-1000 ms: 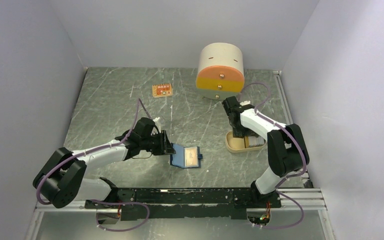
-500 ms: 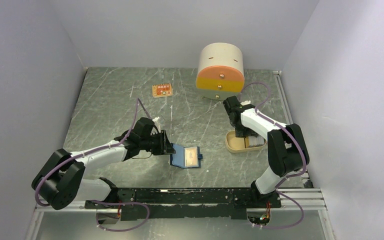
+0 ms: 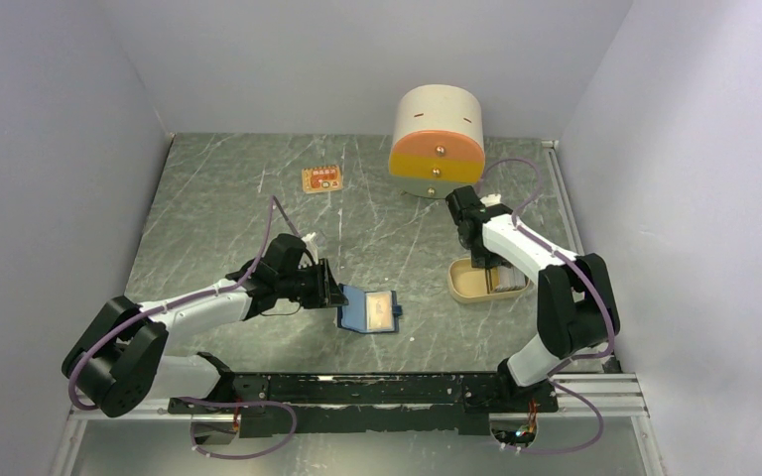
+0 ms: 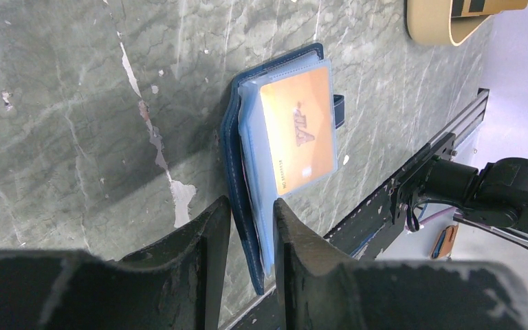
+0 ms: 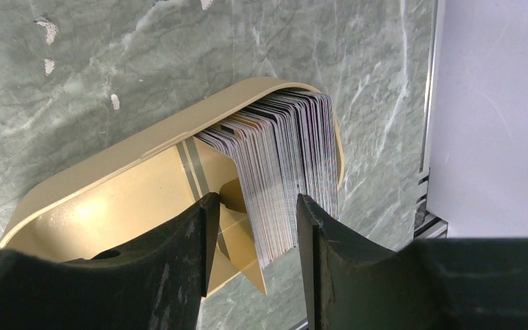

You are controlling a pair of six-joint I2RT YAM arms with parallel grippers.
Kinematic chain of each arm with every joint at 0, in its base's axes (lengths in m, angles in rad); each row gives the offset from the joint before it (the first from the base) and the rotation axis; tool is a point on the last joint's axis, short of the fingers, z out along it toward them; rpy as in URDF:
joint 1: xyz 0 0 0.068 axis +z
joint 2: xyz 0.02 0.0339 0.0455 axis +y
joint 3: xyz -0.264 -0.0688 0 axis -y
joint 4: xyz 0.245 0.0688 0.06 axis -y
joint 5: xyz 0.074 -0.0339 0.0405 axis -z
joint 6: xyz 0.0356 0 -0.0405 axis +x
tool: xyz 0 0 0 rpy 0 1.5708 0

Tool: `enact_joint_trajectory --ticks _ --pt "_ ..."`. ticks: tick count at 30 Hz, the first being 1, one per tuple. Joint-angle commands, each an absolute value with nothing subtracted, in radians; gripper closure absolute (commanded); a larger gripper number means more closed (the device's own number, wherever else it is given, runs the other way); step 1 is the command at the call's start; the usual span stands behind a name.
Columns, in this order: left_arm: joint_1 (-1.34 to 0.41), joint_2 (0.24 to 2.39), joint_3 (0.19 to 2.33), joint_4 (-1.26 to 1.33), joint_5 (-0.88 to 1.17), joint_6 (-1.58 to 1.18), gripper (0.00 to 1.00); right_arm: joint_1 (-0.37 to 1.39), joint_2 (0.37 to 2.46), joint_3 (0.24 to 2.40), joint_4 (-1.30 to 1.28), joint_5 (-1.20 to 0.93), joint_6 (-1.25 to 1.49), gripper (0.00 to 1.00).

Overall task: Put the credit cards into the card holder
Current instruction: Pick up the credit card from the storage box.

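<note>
Since the credit cards (image 5: 282, 151) stood packed in a tan tray (image 5: 110, 206) right of the card holder (image 3: 369, 310), one outer card was judged best peeled off alone. They were straddled by the right gripper (image 5: 256, 206), jaws half apart, nothing clamped. The open card holder's cover was pinched by the left gripper (image 4: 249, 210).
</note>
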State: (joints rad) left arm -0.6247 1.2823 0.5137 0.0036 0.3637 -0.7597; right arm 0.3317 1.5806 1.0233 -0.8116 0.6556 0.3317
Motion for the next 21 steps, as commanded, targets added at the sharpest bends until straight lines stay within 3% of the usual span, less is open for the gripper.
enact_joint_trajectory --ticks 1,21 --pt "-0.621 1.266 0.509 0.030 0.374 -0.762 0.66 0.319 1.565 1.044 -0.825 0.676 0.314 0.52" --pt "-0.621 1.270 0.508 0.038 0.376 -0.767 0.66 0.319 1.541 1.057 -0.814 0.610 0.288 0.73"
